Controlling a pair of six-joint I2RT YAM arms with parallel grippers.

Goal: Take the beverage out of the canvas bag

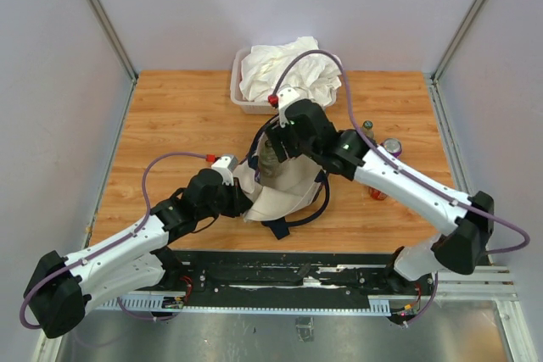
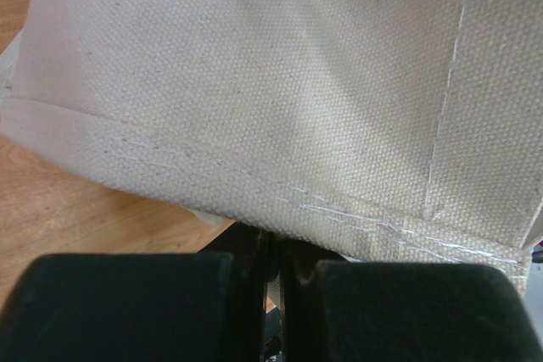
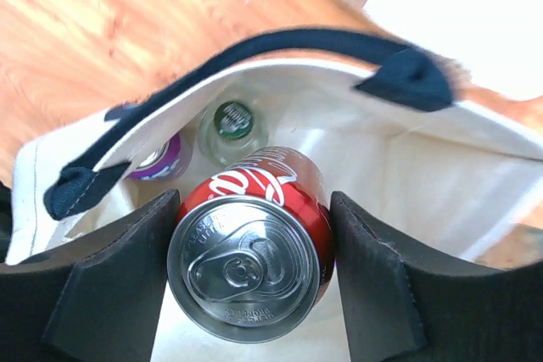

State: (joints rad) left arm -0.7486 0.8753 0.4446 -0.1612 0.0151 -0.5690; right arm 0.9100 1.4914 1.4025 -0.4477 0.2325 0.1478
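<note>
Overhead view of a wooden desk (image 1: 178,125) with two white robot arms reaching in from its near edge. A beige canvas bag (image 1: 284,197) with a navy strap handle (image 3: 254,40) lies at the near middle of the desk.

The right gripper (image 3: 250,273) sits at the bag's mouth. Its black pads (image 3: 119,286) press on both sides of a red can (image 3: 254,243), which is within the bag's opening with its silver pull-tab lid facing the wrist camera. White cursive lettering curls over the can's shoulder (too few strokes show to read it). The embossed text on the lid is too small to make out. Deeper in the bag lie a purple can (image 3: 161,158) and a clear bottle (image 3: 233,129) with a green cap.

The left gripper (image 2: 273,247) is pinched tight on the bag's stitched hem at its left edge.

Left of the bag is open wood. At the far edge stands a translucent tub (image 1: 239,95) heaped with white cloth (image 1: 284,69), just beyond the right wrist. To the right, beside the right forearm, stand a silver-topped can (image 1: 392,147) and a small bottle (image 1: 367,129).
</note>
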